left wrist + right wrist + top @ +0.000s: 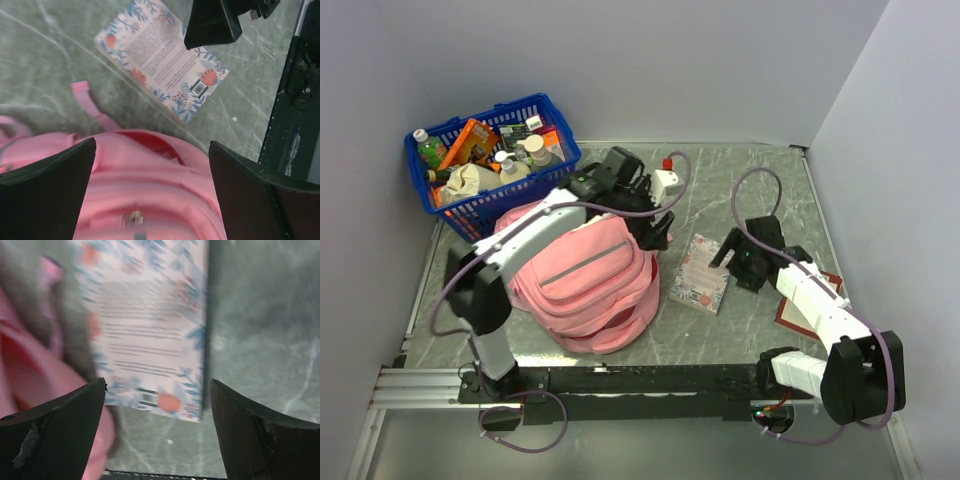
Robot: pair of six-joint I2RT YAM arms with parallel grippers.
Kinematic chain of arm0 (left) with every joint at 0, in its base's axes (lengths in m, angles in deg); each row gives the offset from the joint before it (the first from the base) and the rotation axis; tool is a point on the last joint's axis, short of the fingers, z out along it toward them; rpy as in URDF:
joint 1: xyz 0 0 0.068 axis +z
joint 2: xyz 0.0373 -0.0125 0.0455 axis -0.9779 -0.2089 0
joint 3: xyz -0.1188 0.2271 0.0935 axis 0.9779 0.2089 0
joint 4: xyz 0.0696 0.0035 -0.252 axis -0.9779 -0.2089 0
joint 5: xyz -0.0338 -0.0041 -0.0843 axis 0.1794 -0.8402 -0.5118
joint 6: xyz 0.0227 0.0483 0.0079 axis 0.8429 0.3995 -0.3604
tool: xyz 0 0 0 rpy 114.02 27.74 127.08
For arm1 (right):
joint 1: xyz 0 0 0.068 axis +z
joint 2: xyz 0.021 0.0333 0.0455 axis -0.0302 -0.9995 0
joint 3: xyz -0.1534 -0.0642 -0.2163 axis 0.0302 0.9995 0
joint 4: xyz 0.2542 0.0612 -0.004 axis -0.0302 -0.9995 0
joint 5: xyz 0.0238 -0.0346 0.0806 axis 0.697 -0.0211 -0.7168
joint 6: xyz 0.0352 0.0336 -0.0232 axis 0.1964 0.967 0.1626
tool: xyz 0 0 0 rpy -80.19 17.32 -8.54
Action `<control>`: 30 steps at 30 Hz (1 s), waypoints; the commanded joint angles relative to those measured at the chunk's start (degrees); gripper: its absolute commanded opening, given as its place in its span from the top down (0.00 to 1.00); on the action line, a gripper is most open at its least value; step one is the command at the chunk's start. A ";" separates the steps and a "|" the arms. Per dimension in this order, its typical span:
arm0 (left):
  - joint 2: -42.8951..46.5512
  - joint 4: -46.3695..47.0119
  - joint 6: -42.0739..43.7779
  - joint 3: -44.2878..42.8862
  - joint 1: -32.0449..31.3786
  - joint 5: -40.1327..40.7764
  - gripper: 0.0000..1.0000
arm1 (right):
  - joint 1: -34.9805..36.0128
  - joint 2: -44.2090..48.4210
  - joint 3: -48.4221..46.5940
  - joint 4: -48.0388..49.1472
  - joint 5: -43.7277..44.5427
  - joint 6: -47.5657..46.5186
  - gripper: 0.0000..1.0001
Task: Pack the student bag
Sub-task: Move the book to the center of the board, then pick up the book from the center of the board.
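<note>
- A grey marbled table (pixel 760 190) is closed in by pale walls (pixel 670 60) on the left, far and right sides; a black rail runs along its near edge.
- The student bag (pixel 585 280) slumps left of centre and is the bulkiest thing there. Its near edge lies close to the rail.
- A blue basket (pixel 470 205) full of items sits in the far left corner, just behind the bag.
- A floral book (pixel 700 273) lies flat just right of the bag, a narrow strip of table between them.
- The left gripper (pixel 152 147) hangs over the bag's right part, jaws spread wide and holding nothing.
- The right gripper (pixel 157 387) hovers above the book's near end, jaws wide apart and gripping nothing.
- Bare table shows at the far right and in front of the book.
</note>
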 commanded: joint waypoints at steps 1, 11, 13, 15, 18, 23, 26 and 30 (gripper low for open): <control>-8.15 2.39 -5.18 -4.07 -0.53 -6.38 0.02 | -1.53 1.68 6.00 6.81 -1.99 1.97 0.08; -22.31 10.98 -5.18 -8.04 -3.08 0.99 0.07 | -1.97 3.18 13.05 15.61 -1.63 9.34 0.05; -24.42 12.23 -5.80 -7.94 -3.16 1.26 0.08 | -1.97 3.18 13.22 16.57 -0.85 9.71 0.05; -26.78 13.37 -6.06 -8.73 -3.25 1.00 0.09 | -1.89 3.97 14.36 17.97 -0.84 10.41 0.05; -30.21 12.77 -5.80 -11.10 -3.52 0.82 0.14 | -1.97 3.97 15.51 20.44 0.12 11.46 0.05; -33.73 11.89 -5.19 -13.56 -3.60 2.14 0.22 | -1.97 0.20 15.42 20.62 0.12 12.78 0.05; -34.18 11.97 -4.92 -13.13 -3.78 1.96 0.30 | -1.89 -0.51 16.12 19.92 1.97 13.83 0.00; -34.44 12.76 -4.39 -12.69 -4.48 3.72 0.32 | -1.62 0.28 17.96 21.49 2.94 14.80 0.00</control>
